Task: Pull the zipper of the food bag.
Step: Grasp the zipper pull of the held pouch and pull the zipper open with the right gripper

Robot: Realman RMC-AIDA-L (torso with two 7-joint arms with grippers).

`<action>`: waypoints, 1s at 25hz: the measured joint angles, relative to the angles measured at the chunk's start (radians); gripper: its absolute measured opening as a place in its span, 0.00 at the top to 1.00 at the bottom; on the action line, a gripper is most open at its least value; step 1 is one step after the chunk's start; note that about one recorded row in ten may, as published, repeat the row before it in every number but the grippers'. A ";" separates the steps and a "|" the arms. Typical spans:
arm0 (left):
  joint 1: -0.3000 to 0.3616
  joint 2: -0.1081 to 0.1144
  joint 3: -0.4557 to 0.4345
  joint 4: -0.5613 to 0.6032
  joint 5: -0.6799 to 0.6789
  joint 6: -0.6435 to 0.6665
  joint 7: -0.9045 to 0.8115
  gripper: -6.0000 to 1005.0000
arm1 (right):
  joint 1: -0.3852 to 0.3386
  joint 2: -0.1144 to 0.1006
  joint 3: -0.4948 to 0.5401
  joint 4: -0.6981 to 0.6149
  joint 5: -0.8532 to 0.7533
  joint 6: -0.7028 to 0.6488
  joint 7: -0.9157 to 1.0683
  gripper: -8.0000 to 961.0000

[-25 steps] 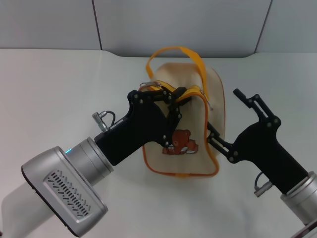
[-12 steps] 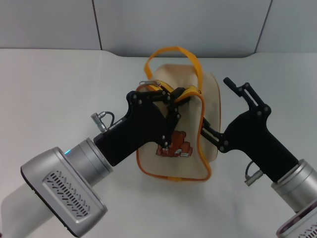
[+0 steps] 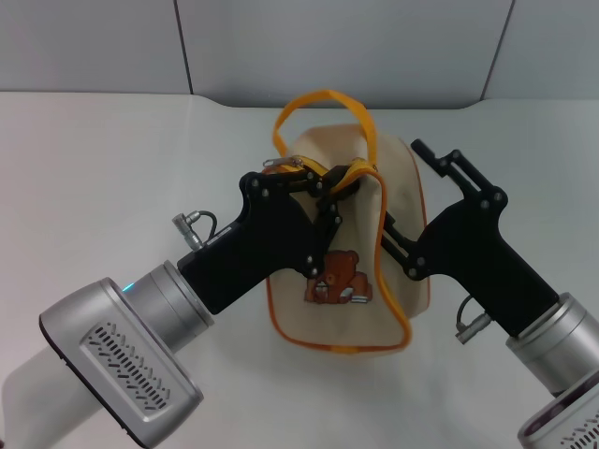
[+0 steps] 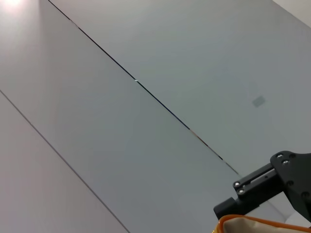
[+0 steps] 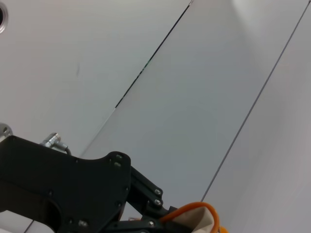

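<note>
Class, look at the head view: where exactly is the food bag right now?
The food bag stands near the middle of the white table, between the two arms: the left gripper is at its orange-trimmed top edge and the right gripper presses its right side.

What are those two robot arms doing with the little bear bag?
They are working on the beige food bag that sits on the white table. The left tool is at the bag's orange-trimmed top edge, where the zipper runs. The right tool has one finger against the bag's side and the other held up clear, open. The orange handle loops up behind, untouched.
</note>
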 joint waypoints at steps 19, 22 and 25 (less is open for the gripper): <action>0.002 0.000 0.003 0.000 0.004 -0.001 -0.001 0.93 | 0.007 0.000 -0.006 -0.001 -0.002 0.027 -0.013 0.80; 0.003 0.000 0.003 0.000 0.003 0.001 -0.001 0.92 | 0.005 0.000 -0.006 -0.001 -0.002 0.028 -0.023 0.94; 0.003 0.000 0.001 0.000 0.004 0.001 -0.001 0.92 | -0.016 0.000 -0.007 -0.001 -0.002 0.030 -0.028 0.97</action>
